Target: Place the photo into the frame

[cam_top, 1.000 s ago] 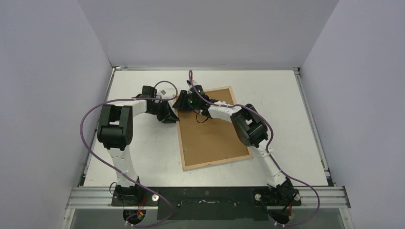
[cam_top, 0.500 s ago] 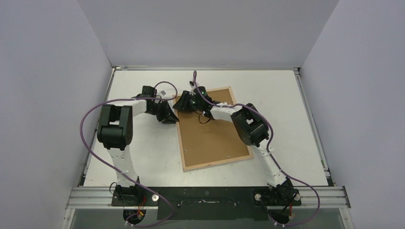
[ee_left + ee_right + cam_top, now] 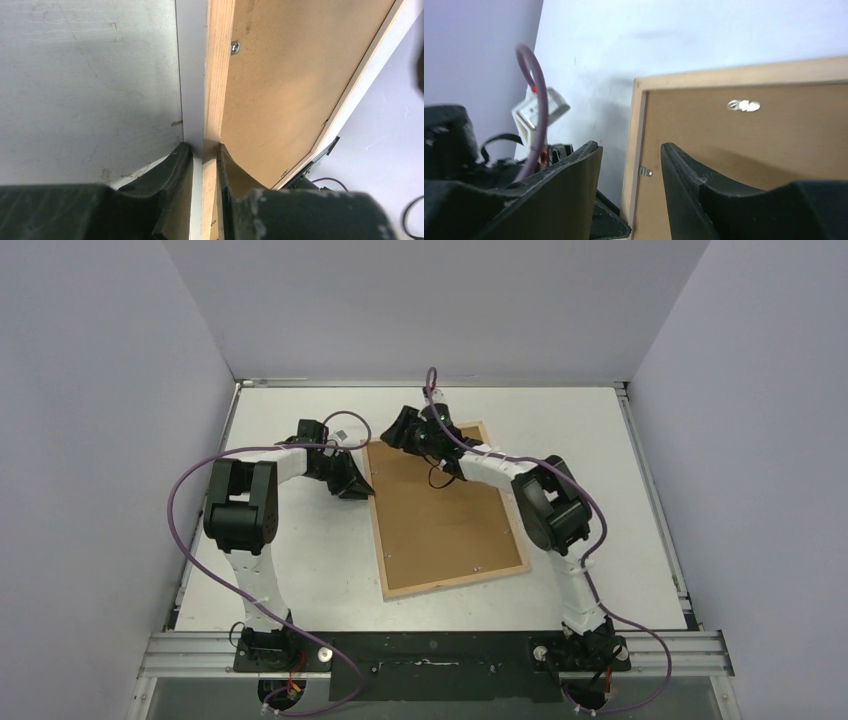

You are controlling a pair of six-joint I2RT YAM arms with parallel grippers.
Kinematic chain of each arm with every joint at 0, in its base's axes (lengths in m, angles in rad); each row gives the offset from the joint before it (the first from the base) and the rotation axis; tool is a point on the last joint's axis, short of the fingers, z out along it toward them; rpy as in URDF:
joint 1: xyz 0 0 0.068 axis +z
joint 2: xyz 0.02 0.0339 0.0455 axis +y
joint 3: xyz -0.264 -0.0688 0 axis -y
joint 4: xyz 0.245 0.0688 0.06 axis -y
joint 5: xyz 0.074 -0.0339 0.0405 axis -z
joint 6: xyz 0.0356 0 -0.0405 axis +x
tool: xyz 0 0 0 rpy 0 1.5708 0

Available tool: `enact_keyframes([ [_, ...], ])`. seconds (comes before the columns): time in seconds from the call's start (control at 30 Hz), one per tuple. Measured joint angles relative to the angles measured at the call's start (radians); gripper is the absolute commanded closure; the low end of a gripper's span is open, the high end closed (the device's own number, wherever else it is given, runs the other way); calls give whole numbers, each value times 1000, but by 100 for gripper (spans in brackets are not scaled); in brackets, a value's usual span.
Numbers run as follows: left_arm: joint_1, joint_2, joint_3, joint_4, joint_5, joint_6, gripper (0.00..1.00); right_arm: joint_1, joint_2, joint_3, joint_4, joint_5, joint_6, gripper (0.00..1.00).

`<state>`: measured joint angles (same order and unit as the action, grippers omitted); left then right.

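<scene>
Wooden frame [image 3: 445, 525] stays pinched by left gripper [image 3: 202, 150]; right gripper [image 3: 630, 147] withdrew.

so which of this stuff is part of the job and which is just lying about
Part of the job:
- frame, back side up
- backing board sitting in it
- left gripper, jaws shut on the frame's edge
- right gripper, jaws open
- the photo is not in view

Just there:
- table
- purple cable
- white tag
</scene>
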<state>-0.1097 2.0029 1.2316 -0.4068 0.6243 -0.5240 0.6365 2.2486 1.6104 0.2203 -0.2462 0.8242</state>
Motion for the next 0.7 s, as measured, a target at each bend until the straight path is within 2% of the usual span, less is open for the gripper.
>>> enact_keyframes([
  [0.17, 0, 0, 4, -12, -8, 0, 60, -63, -132, -69, 0, 98, -2, 52],
  [0.23, 4, 0, 4, -16, -2, -10, 57, -85, -153, -73, -3, 123, -3, 52],
  [0.4, 8, 0, 8, -15, 14, -19, 58, -130, -156, -72, -43, 143, -4, 54],
  [0.53, 9, 3, 9, -16, 8, -18, 70, -131, -115, -36, -70, 130, -3, 57],
  [0.7, 11, 17, 9, -14, 14, -26, 80, -113, -68, -33, -71, 111, 8, 59],
])
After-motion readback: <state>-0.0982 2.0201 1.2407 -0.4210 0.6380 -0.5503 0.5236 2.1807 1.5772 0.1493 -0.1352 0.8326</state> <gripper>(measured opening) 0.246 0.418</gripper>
